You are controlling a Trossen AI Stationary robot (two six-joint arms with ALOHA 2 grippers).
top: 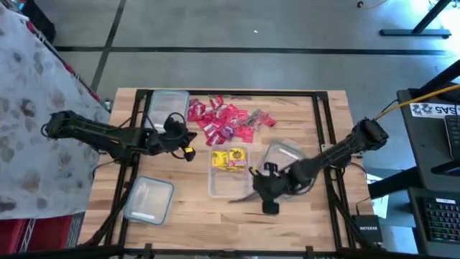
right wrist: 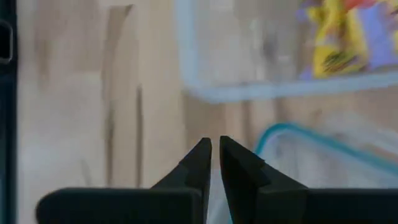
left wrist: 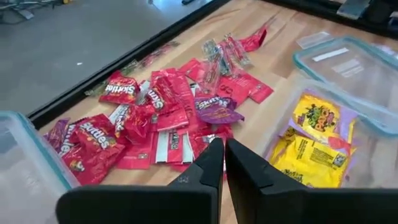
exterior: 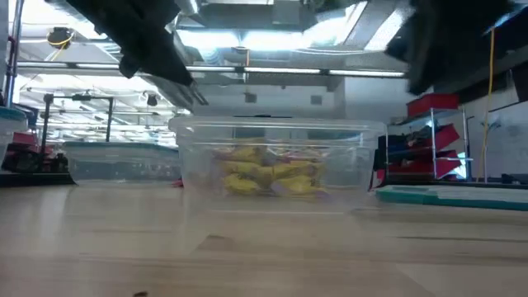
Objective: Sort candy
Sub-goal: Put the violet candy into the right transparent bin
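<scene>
- Nearest the table's front edge, a clear container stands at the left, while the right gripper point(top: 267, 188) hangs low at the centre-right, its jaws drawn together with nothing between them
- Just beyond that gripper stands the clear tub point(top: 229, 171) at mid-table, holding yellow candy point(top: 230, 157) at its far end; a clear lid point(top: 282, 155) rests just beside it on the right, under the right arm
- The left gripper point(left wrist: 224, 163) reaches in from the left, jaws shut and empty, hovering beside the tub and short of the pile
- Farther back, the red candy pile point(top: 223, 117) spreads loose across the wood, with a few silvery pieces point(left wrist: 214, 53) at its far right
- An empty clear container point(top: 167, 106) sits left of the pile, partly hidden by the left arm
</scene>
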